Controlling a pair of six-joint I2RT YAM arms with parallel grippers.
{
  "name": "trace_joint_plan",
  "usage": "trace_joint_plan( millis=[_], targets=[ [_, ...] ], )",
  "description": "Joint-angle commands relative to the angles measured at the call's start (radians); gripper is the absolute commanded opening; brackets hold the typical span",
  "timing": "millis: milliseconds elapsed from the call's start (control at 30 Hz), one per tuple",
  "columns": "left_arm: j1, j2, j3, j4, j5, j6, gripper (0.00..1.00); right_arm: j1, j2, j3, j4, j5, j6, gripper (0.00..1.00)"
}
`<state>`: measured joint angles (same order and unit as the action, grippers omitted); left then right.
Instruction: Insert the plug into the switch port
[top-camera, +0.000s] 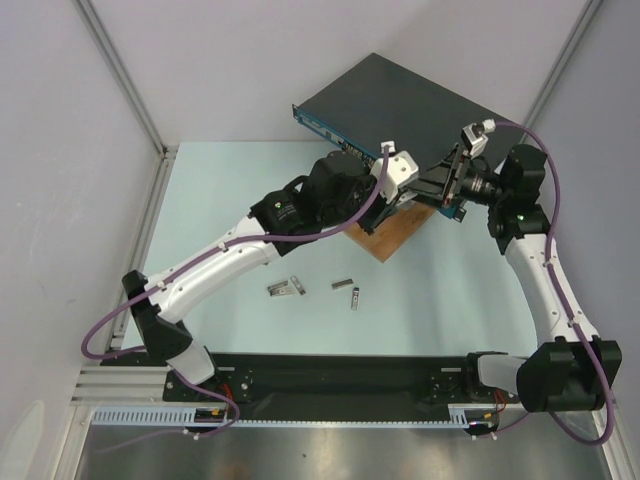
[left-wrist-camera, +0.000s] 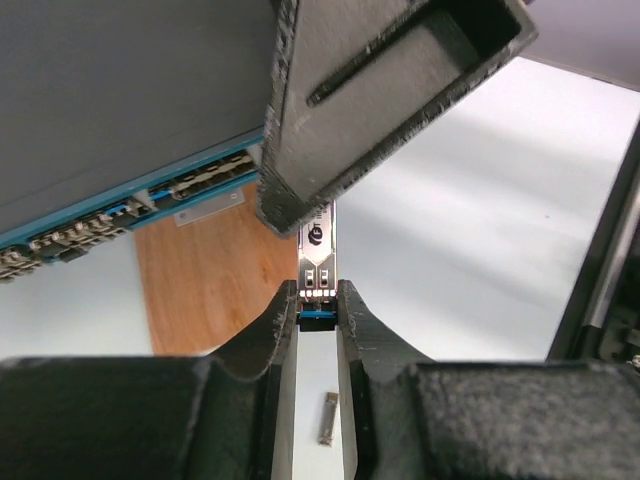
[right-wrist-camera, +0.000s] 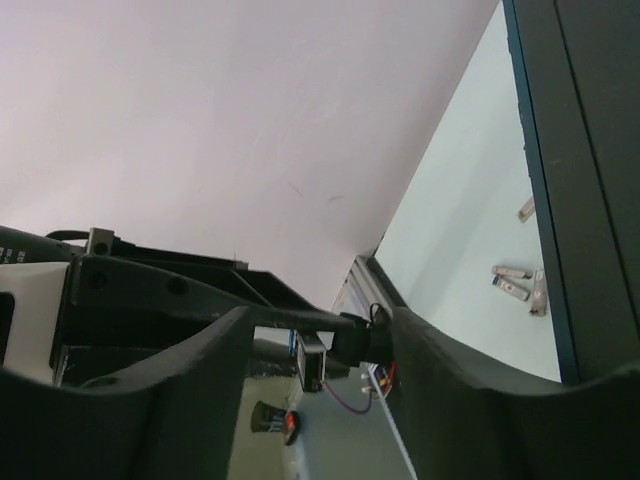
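Plug silver, blue-tabbed, clamped in left pincer; right pincer spread.

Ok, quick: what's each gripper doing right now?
Left gripper: fingers closed on the plug.
Right gripper: fingers open, nothing held between them.

The switch, a flat dark grey box with a blue socket strip, lay skewed near the worktop's far right corner. The silver, blue-tabbed plug sat outside the sockets.
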<state>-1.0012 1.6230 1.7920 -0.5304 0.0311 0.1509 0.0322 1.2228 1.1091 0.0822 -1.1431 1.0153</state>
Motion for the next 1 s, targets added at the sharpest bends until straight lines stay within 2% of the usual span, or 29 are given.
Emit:
trace_joint_plan(
  millis=[0, 33, 100, 333, 433, 533, 633, 767, 967],
  targets=[
    [0.009, -0.040, 0.003, 0.009, 0.052, -0.077, 0.00, -0.025, -0.029, 0.109, -0.117, 0.029, -0.148, 0.69],
    [0.012, -0.037, 0.003, -0.021, 0.064, -0.106, 0.00, -0.052, -0.032, 0.129, -0.142, 0.035, -0.180, 0.75],
    [0.024, -0.031, 0.000, -0.046, 0.070, -0.181, 0.00, -0.067, -0.046, 0.208, -0.260, 0.077, -0.257, 0.80],
    [0.061, 0.047, 0.125, -0.164, 0.010, -0.304, 0.00, -0.187, -0.123, 0.297, -0.501, 0.259, -0.516, 0.83],
    [0.067, 0.089, 0.188, -0.216, -0.037, -0.338, 0.00, -0.279, -0.144, 0.285, -0.646, 0.313, -0.612, 0.86],
    [0.069, 0.116, 0.216, -0.237, -0.106, -0.349, 0.00, -0.365, -0.152, 0.262, -0.708, 0.328, -0.656, 0.90],
    [0.073, 0.164, 0.259, -0.279, -0.143, -0.349, 0.00, -0.426, -0.148, 0.226, -0.723, 0.318, -0.679, 0.92],
    [0.082, 0.187, 0.288, -0.283, -0.149, -0.343, 0.00, -0.449, -0.119, 0.157, -0.679, 0.261, -0.659, 0.94],
    [0.092, 0.228, 0.340, -0.286, -0.148, -0.329, 0.00, -0.443, -0.069, 0.075, -0.527, 0.168, -0.528, 0.96]
  ],
)
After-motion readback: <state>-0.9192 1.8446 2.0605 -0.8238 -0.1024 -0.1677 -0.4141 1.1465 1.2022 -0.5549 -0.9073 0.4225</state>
